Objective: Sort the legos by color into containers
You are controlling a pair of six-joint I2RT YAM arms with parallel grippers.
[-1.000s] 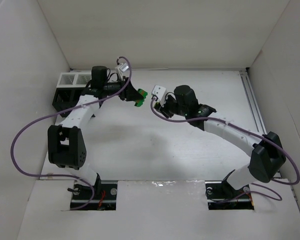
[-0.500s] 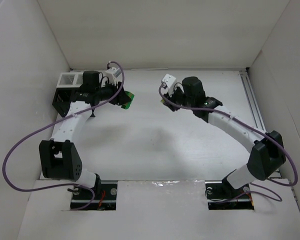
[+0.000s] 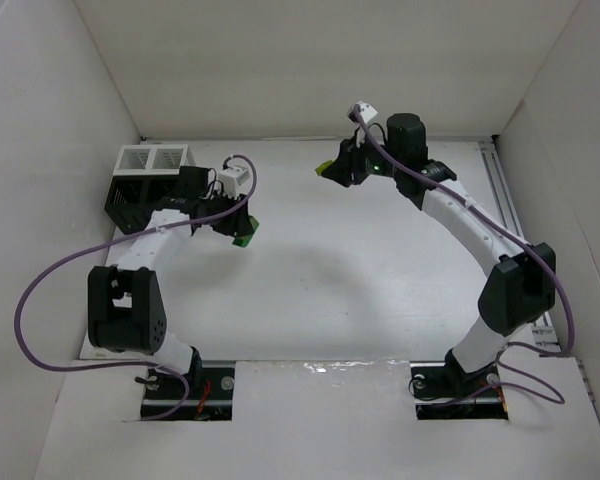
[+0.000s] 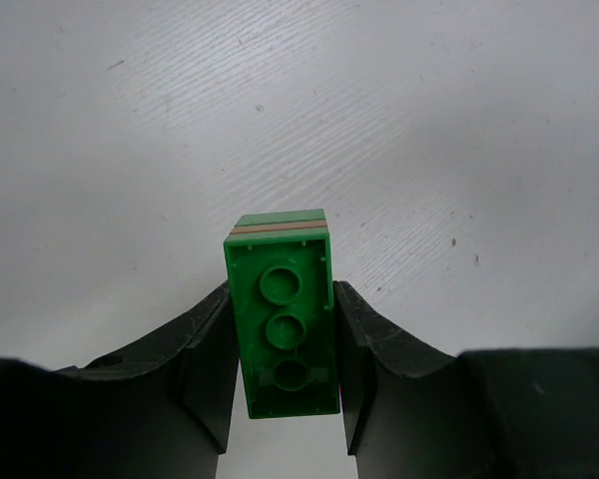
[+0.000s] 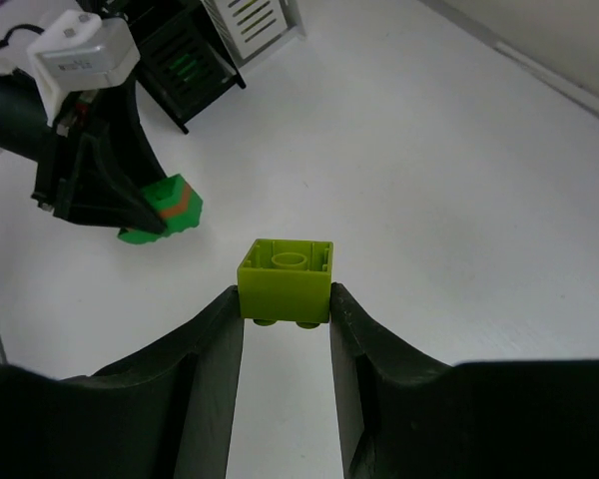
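Two bricks clenched.
Left jaws hold the green brick [image 4: 283,329], right jaws the yellow-green brick [image 5: 286,282]; the overhanging green one may twist loose.

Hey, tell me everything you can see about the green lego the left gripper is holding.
The green lego is a glossy plastic brick, longer than wide, clamped by its long sides between the black fingers of the left gripper. Its hollow underside faces the wrist camera and shows three round tubes in a row. A thin orange-brown stripe crosses its far end, with more green beyond. It sticks out past the fingertips over the white table. Nothing but the fingers seems to touch it.
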